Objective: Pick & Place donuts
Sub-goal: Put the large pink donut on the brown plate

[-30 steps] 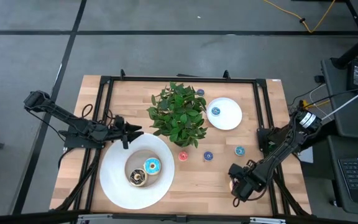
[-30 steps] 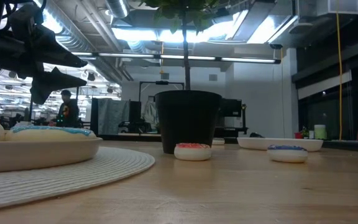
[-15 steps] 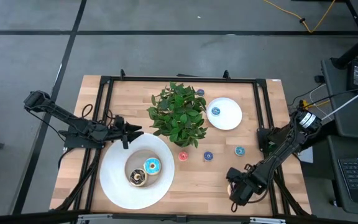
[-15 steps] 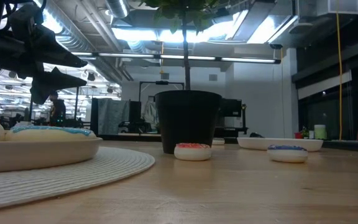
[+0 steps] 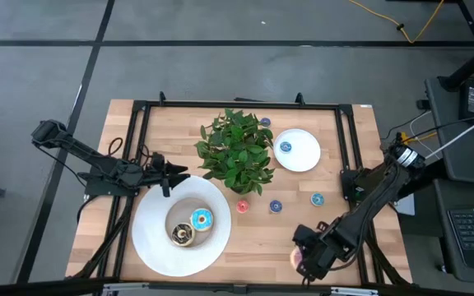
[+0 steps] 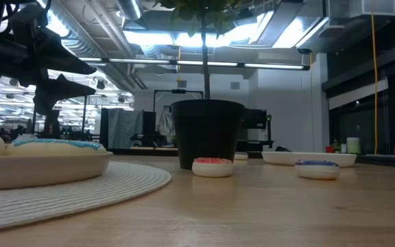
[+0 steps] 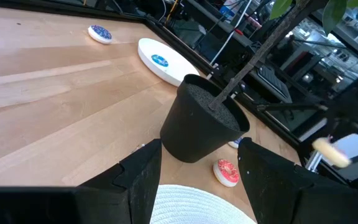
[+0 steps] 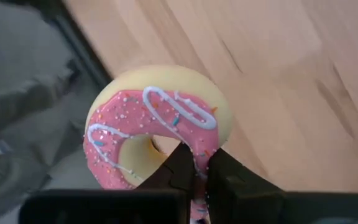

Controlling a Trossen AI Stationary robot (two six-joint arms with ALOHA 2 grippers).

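A pink-frosted donut [image 8: 157, 127] is in my right gripper [image 5: 304, 256], which is shut on it above the table's near right edge. A blue-frosted donut [image 5: 202, 219] and a chocolate donut [image 5: 181, 235] lie in a shallow dish on the big white round mat [image 5: 151, 247]. Tiny donuts lie flat on the wood: red [image 5: 243, 206], blue [image 5: 276, 206] and teal [image 5: 317, 198]. Another tiny blue one [image 5: 285, 147] lies on the small white plate [image 5: 307, 156]. My left gripper [image 5: 174, 174] waits open at the left, beside the mat's far edge. My right gripper pinches one side of the pink donut's ring [image 8: 199, 163] between its two fingers, one finger [image 8: 180, 167] at the hole and the other on the outer rim. The fingers come steeply from above. The donut is lifted clear of the table, its frosted face toward the wrist camera.
A potted plant [image 5: 235, 152] stands mid-table between mat and small plate; its black pot [image 7: 201, 127] is just ahead of my left gripper. A black frame [image 5: 237, 104] runs round the table top. Another tiny donut [image 5: 265, 122] lies behind the plant. Bare wood lies between mat and right gripper.
My right gripper has risen and gone toward the table's near edge and a little left, tipping more steeply downward. The pink donut has come up with it, off the wood.
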